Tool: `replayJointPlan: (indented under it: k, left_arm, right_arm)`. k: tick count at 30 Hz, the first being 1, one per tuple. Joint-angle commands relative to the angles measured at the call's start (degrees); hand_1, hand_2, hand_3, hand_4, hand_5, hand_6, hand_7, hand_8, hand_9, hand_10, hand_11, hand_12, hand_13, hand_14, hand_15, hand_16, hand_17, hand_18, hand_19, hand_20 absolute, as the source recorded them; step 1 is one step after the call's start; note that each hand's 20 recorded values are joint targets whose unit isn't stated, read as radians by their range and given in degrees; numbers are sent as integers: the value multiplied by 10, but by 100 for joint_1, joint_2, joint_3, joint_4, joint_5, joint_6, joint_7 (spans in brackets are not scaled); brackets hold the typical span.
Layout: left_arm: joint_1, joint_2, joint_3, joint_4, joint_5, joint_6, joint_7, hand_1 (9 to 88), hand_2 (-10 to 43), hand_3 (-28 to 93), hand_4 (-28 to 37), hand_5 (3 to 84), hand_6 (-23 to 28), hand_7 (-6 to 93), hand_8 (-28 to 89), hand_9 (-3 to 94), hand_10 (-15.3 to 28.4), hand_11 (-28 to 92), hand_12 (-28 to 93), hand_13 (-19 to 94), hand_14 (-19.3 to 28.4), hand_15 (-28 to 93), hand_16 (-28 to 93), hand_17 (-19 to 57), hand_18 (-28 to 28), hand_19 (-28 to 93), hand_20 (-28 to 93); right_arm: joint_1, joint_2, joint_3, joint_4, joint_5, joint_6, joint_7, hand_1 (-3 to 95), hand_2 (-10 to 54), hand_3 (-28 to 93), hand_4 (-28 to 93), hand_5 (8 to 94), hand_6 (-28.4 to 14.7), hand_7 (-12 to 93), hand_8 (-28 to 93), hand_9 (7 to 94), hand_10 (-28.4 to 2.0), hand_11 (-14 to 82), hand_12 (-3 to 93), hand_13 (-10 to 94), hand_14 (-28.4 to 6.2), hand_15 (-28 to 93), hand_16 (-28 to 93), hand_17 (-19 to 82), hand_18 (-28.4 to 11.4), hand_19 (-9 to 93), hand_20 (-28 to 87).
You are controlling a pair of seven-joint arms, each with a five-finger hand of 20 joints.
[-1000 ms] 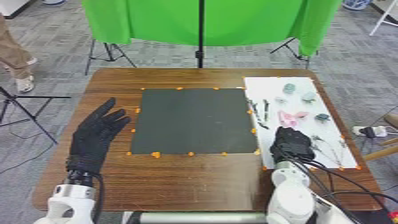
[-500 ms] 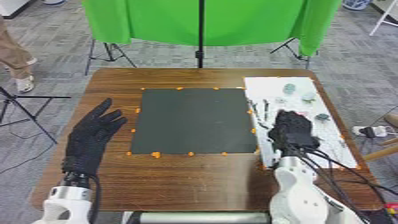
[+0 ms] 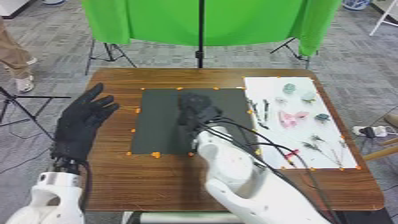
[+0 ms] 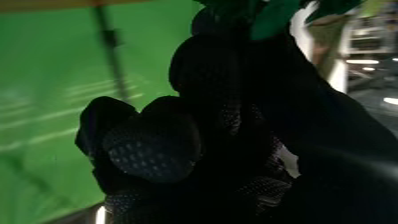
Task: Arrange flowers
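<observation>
In the head view, my right hand (image 3: 197, 109) is over the dark board (image 3: 160, 137), palm hidden. The right wrist view shows my right hand (image 4: 213, 120) with thumb and fingers closed around green leaves (image 4: 274, 19), which stick out past the fingertips. At the table's left side, my left hand (image 3: 78, 120) is open with relaxed fingers. On the white sheet (image 3: 266, 86) lie a pink flower (image 3: 289, 119), pale green pieces (image 3: 289, 88), a grey-green piece (image 3: 322, 117), dark stems (image 3: 265, 110) and thin green sprigs (image 3: 313, 146).
Orange tape bits (image 3: 155, 155) mark the edges of the board and sheet on the brown table (image 3: 133, 185). A black stand pole (image 3: 201, 52) rises behind the table's far edge before a green cloth (image 3: 151, 22).
My right hand has moved left from the white sheet to above the dark board, uncovering the pink flower and sprigs. My left hand has shifted slightly left.
</observation>
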Motion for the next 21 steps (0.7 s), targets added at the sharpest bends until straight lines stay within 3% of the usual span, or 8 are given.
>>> replayJointPlan:
  k: [1, 6, 17, 18, 19, 21]
  left_arm:
    - [-425, 115, 83, 91, 22, 22, -193, 269, 94, 737, -201, 352, 85, 120, -90, 338, 197, 258, 120, 230, 244, 471, -60, -112, 201, 422, 175]
    - [-822, 96, 236, 220, 67, -144, -348, 268, 94, 737, -201, 352, 85, 120, -90, 338, 197, 258, 120, 231, 244, 472, -60, -111, 201, 421, 176]
    - [-999, -18, 336, 296, 115, -313, -378, 269, 94, 737, -200, 352, 84, 121, -90, 337, 197, 257, 120, 230, 244, 473, -61, -111, 200, 421, 177]
    - [-1000, -12, 347, 295, 112, -315, -363, 269, 94, 737, -200, 352, 84, 121, -90, 338, 197, 257, 120, 230, 244, 473, -61, -111, 200, 421, 177]
    - [-1120, 27, 431, 360, 94, -312, -252, 268, 94, 738, -200, 352, 84, 121, -90, 338, 197, 257, 120, 230, 244, 472, -61, -111, 200, 421, 177]
    - [-1234, -55, 449, 400, 120, -364, -366, 268, 93, 738, -200, 352, 84, 120, -90, 337, 197, 257, 120, 230, 244, 472, -61, -111, 200, 421, 177]
  right_arm:
    - [505, -841, -672, 655, -252, -296, 0, 563, -95, 742, -283, 884, -57, 253, 160, 882, -122, 523, 248, 892, -70, 715, 179, 563, -226, 932, 568]
    - [976, -776, -1103, 1002, 410, -362, 580, 559, -95, 736, -283, 886, -54, 251, 149, 883, -123, 528, 238, 891, -70, 715, 181, 559, -227, 932, 571]
    - [1235, -731, -1482, 1416, 578, -596, 1237, 540, -95, 709, -283, 895, -42, 253, 120, 886, -121, 556, 236, 895, -74, 721, 179, 557, -231, 932, 576]
    - [1211, -778, -1471, 1478, 463, -597, 1266, 539, -95, 706, -283, 896, -41, 255, 119, 886, -121, 559, 236, 896, -74, 723, 179, 559, -230, 932, 578]
    - [1470, -719, -1703, 1577, 575, -422, 1427, 537, -95, 704, -283, 899, -41, 254, 116, 887, -120, 563, 237, 897, -74, 725, 179, 561, -231, 932, 581]
    - [1325, -862, -1482, 1702, 319, -499, 1391, 536, -95, 694, -283, 902, -38, 253, 111, 893, -116, 574, 238, 903, -72, 731, 179, 568, -231, 932, 589]
